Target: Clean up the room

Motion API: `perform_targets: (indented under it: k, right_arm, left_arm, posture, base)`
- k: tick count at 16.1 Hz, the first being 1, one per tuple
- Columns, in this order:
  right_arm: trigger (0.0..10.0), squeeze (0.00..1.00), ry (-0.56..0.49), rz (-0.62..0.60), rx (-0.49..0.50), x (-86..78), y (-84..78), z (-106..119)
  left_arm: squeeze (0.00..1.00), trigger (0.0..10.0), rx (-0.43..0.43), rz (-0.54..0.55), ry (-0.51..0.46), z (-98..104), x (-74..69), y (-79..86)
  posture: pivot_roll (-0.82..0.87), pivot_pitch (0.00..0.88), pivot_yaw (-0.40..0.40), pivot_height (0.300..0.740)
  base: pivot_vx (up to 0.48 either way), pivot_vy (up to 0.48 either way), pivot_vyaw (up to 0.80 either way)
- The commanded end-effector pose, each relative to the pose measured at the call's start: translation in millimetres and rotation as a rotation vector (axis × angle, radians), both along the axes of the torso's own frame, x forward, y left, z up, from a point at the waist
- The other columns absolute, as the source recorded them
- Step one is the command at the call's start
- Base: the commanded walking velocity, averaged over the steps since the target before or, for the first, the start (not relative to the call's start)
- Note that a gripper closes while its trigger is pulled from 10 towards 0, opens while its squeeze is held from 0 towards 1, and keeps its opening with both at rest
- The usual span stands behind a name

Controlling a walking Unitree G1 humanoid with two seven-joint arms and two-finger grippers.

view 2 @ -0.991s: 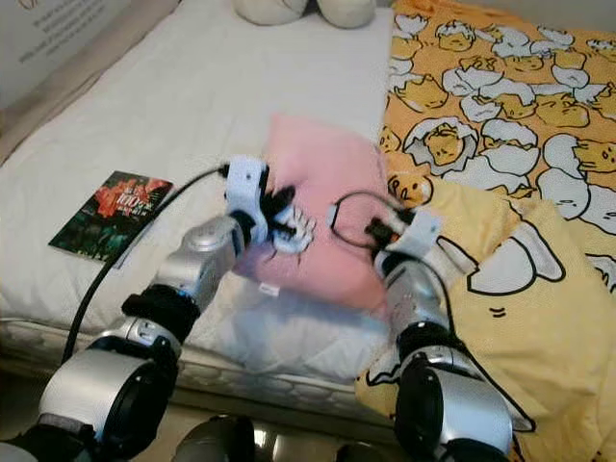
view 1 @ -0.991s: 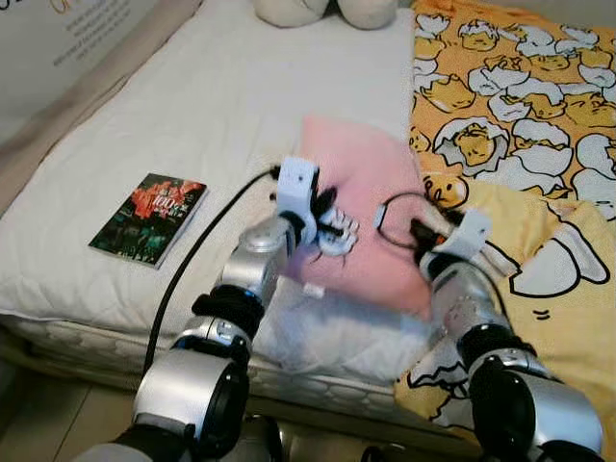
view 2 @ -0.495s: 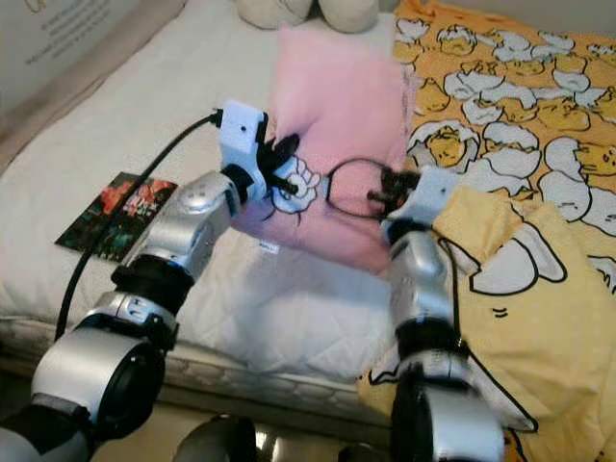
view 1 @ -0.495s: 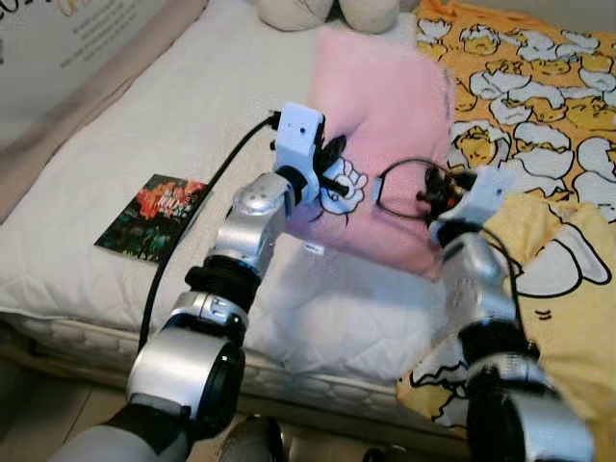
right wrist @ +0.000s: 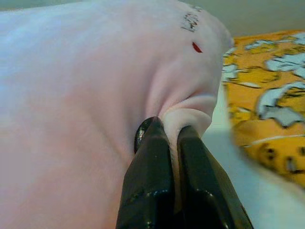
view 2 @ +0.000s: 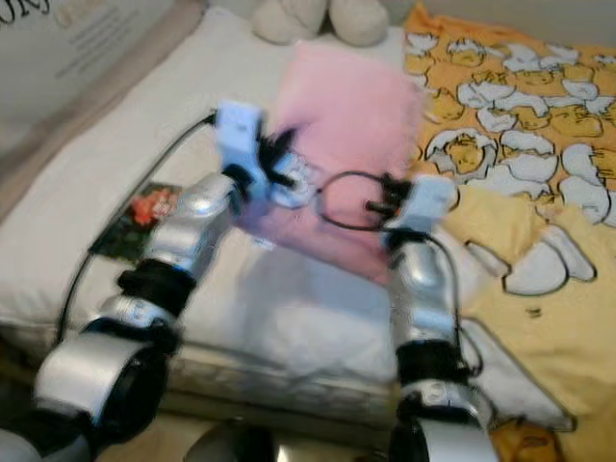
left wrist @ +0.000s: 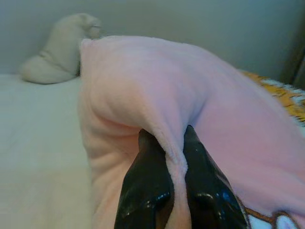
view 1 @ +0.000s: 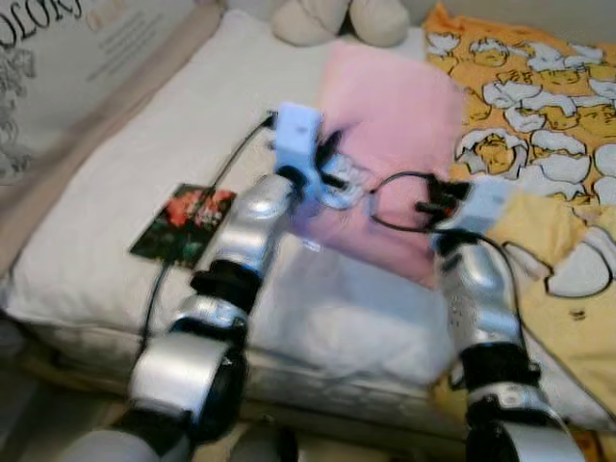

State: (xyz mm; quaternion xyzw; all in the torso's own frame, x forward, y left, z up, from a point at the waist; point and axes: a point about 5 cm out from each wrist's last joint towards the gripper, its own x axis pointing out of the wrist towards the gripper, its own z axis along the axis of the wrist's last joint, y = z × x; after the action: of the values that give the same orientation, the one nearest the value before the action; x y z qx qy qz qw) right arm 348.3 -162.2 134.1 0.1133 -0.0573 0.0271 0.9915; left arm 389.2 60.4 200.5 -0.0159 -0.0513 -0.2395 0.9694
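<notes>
**Pink pillow held up over the bed by both grippers**

A pink plush pillow was seen lifted off the white mattress, roughly in the middle of the head view and stretching up toward 12 o'clock. Its left edge was pinched by the left gripper; in the left wrist view a fold of the pink fabric was squeezed between the two black fingers, which were closed nearly all the way onto it. The same was found on the other side: the right gripper was clamped on a bunched-up ridge of the pillow's edge, with hardly any gap left between its fingers. A bit of white cartoon print could be made out on the pillow just beside the left gripper, though the head views were blurred.

A book with a dark red-and-green cover was lying flat on the mattress at about 9 o'clock from the pillow, well apart from it. An orange-yellow blanket with an egg cartoon pattern was spread over the bed's right side, from 1 to 4 o'clock. A cream plush toy was resting at the head of the bed at 12 o'clock, just beyond the pillow's top edge.
</notes>
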Motion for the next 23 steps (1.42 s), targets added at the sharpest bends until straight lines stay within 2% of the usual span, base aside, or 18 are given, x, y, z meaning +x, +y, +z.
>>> perform_targets:
  k: [1,5,15,18,22,23]
  right_arm:
    - [0.0,0.00,0.000,-0.021,-0.014,-1.5,-8.0,2]
    - [0.0,0.00,0.019,-0.025,-0.018,-4.6,-9.9,-2]
    - [0.0,0.00,0.030,-0.019,-0.018,-6.3,-11.9,-4]
    - [0.0,0.00,0.034,-0.020,-0.014,-5.7,-13.2,-4]
    - [0.0,0.00,0.047,-0.012,-0.014,-7.9,-10.2,-8]
    - [0.0,0.00,0.053,-0.008,-0.016,-9.0,-9.7,-9]
  left_arm:
    - [0.00,0.0,-0.009,-0.004,-0.044,8,-1.3,-5.5]
    - [0.00,0.0,0.025,0.018,-0.009,-2,1.0,-1.1]
    - [0.00,0.0,0.019,0.076,0.032,-9,4.8,0.9]
    - [0.00,0.0,0.045,0.104,0.047,-14,5.7,5.7]
    - [0.00,0.0,0.028,0.116,0.086,-17,7.4,9.6]
    - [0.00,7.9,0.016,0.120,0.103,-19,7.8,10.0]
  posture:
    - [0.02,0.000,0.035,0.740]
    - [0.02,0.000,0.035,0.740]
    - [0.01,0.000,0.039,0.740]
    - [0.01,0.000,0.035,0.740]
    - [0.01,0.000,0.036,0.740]
    - [0.01,0.000,0.035,0.740]
  base:
    - [0.000,0.480,0.00]
    - [0.000,0.480,0.00]
    - [0.000,0.480,0.00]
    - [0.000,0.469,0.00]
    - [0.061,0.000,0.00]
    - [0.420,0.000,0.00]
